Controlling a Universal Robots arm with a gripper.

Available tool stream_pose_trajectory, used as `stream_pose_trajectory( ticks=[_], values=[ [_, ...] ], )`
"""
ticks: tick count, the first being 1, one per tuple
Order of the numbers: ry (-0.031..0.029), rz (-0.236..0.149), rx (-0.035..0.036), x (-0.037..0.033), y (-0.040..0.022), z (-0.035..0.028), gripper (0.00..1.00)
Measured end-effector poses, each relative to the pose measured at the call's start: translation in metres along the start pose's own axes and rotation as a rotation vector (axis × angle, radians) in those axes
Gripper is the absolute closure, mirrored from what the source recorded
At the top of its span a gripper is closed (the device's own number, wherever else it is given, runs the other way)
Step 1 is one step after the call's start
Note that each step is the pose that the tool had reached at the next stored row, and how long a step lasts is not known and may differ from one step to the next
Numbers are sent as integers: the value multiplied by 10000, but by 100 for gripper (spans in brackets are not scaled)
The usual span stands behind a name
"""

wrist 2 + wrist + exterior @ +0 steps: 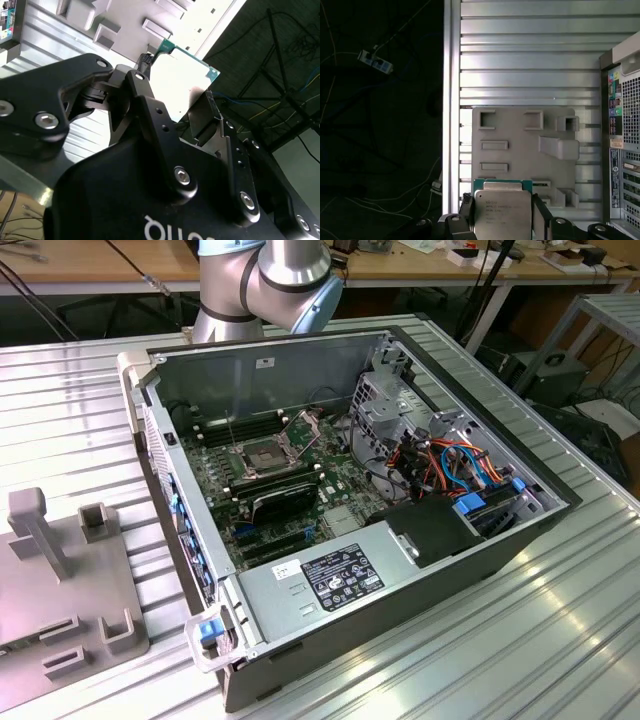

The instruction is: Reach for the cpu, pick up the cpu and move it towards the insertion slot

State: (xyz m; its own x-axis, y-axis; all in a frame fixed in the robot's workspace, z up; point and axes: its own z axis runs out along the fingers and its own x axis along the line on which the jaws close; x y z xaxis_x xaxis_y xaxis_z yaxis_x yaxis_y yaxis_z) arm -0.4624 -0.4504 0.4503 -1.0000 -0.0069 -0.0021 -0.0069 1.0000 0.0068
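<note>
In both wrist views the cpu (502,212) (182,75), a square chip with a silver lid and a green edge, sits between the black fingers (540,216) of my gripper (502,222) (175,102), which is shut on it. The chip hangs above the near end of the grey fixture plate (525,160). In the exterior view the insertion slot (262,455), a square socket with a silver frame and its lid raised, lies on the motherboard inside the open computer case (480,550). The arm (270,280) shows at the top of that view.
A black finned block (285,502) sits beside the slot, with drive cages and coloured cables (450,465) towards the exterior view's right. The grey fixture plate (60,590) with raised blocks lies beside the case on the ribbed metal table (560,640). The table edge (451,100) drops to a dark floor.
</note>
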Motion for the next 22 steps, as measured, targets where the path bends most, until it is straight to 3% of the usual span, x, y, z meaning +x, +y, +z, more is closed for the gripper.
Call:
stream_pose_trajectory(
  ticks=[7, 15, 22],
  values=[
    [-1, 1, 1, -2, 1, 0, 45],
    [0, 1, 1, -77, 0, 0, 45],
    [0, -2, 1, -98, -1, 0, 45]
  ],
)
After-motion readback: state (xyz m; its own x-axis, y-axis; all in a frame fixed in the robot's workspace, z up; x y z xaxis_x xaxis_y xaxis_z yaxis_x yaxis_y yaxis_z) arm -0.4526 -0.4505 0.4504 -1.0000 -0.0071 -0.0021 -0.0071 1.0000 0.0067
